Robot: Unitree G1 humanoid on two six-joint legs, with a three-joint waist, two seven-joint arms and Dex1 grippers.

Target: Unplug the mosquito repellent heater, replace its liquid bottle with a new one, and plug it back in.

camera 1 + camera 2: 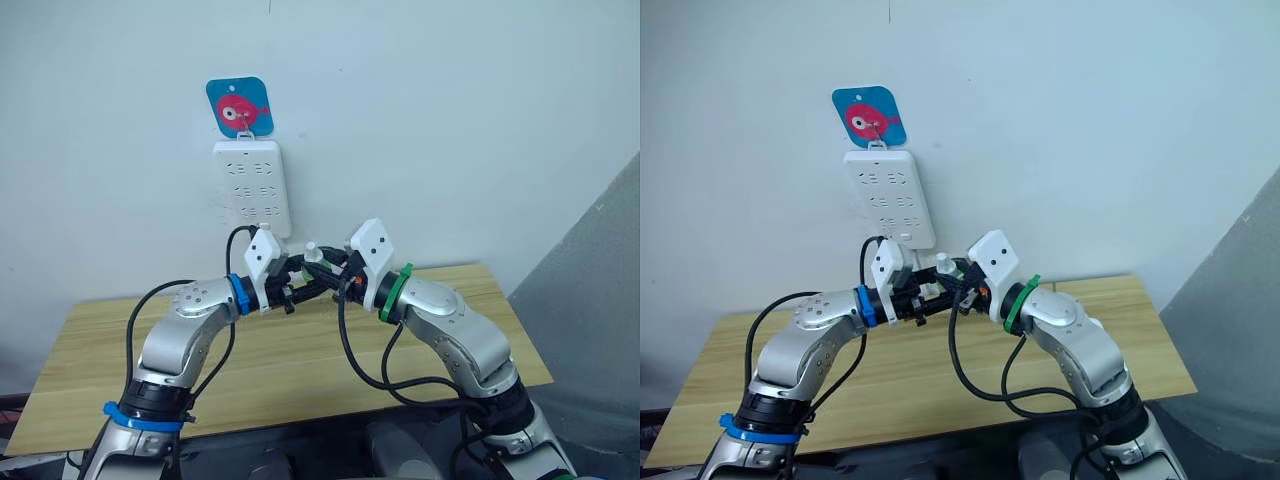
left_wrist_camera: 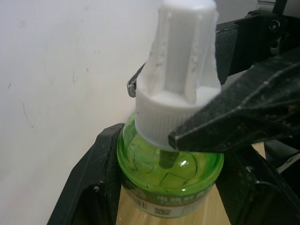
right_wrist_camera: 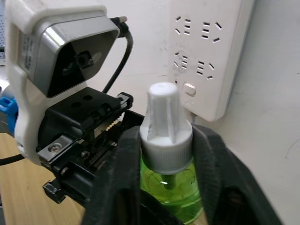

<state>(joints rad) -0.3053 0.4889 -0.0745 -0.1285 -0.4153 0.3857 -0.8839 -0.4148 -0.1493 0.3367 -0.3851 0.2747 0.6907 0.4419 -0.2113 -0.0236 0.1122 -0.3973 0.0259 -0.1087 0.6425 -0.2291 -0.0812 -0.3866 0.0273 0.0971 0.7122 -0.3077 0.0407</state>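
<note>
Two grippers meet just below the white power strip [image 1: 252,187] on the wall, and I see a green liquid bottle [image 2: 169,174] held between them. The left gripper [image 2: 168,187] has its black fingers pressed against either side of the bottle's green glass body, so it is pinching the bottle low down. The right gripper [image 3: 166,154] closes on the same bottle higher up, its two fingers touching the ribbed white cap [image 3: 165,127] at the collar. In the left wrist view, one right finger [image 2: 243,117] lies across the front of the cap's lower ring, and the other shows behind the cap.

From the head camera, the bottle's white cap [image 1: 314,250] stands upright between the two wrists, just below and to the right of the strip's lower edge and well above the wooden table [image 1: 300,370]. The strip hangs under a blue card with a pink fish [image 1: 240,106], and its sockets look unoccupied in the right wrist view, with the bottle just in front of its lower corner. I cannot make out the mosquito repellent heater itself.
</note>
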